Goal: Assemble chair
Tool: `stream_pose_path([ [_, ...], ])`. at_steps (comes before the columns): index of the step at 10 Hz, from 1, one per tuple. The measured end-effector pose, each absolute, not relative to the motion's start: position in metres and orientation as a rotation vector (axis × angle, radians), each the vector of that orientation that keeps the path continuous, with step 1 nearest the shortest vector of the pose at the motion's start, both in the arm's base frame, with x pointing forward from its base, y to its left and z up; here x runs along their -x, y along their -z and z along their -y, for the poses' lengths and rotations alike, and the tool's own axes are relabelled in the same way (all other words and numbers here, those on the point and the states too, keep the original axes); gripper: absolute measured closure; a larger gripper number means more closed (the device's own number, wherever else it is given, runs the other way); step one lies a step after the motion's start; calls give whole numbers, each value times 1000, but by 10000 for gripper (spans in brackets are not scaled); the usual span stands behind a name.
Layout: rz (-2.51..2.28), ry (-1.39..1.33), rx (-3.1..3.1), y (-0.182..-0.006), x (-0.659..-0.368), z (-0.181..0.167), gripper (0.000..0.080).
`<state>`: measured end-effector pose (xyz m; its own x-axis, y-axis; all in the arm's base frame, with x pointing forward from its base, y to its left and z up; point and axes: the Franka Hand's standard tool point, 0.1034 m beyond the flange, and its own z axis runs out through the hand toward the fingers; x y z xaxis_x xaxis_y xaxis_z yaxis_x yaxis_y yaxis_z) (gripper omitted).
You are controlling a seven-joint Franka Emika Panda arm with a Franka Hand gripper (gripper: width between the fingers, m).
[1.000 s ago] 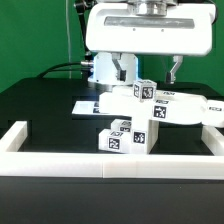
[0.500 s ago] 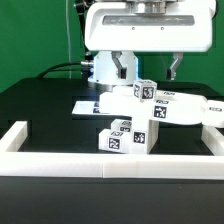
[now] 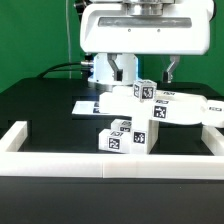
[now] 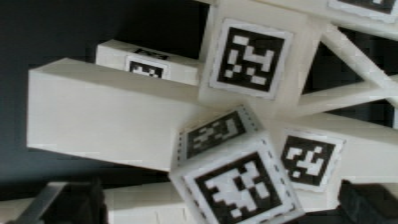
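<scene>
The chair point(image 3: 145, 112) is a cluster of white tagged pieces standing in the middle of the black table. A long flat panel point(image 3: 175, 108) juts toward the exterior view's right, and square blocks point(image 3: 122, 136) sit low in front. My gripper point(image 3: 148, 76) hangs directly above the cluster's top tagged post point(image 3: 144, 90), with its jaws apart, one finger on each side. In the wrist view the chair point(image 4: 125, 100) fills the frame. A tagged block point(image 4: 231, 185) lies between my dark fingers point(image 4: 71, 202), and the gripper point(image 4: 217, 208) does not look closed on it.
A low white border wall point(image 3: 60, 162) runs along the front and up both sides. The marker board point(image 3: 88, 105) lies flat behind the chair on the exterior view's left. The white robot base point(image 3: 100, 68) stands at the back, with cables beside it.
My gripper has shifted slightly toward the exterior view's left over the chair. The chair pieces have not moved.
</scene>
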<state>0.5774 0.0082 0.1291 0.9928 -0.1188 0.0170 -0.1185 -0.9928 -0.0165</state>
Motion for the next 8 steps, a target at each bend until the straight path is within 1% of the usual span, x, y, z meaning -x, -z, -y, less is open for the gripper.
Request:
stream_pose_path([
  [1, -172, 28, 3121, -129, -577, -7, 150],
  [3, 62, 62, 3133, -128, -581, -5, 150],
  [7, 78, 66, 3132, -128, -581, -6, 150],
  [8, 73, 65, 3132, -128, -581, -7, 180],
])
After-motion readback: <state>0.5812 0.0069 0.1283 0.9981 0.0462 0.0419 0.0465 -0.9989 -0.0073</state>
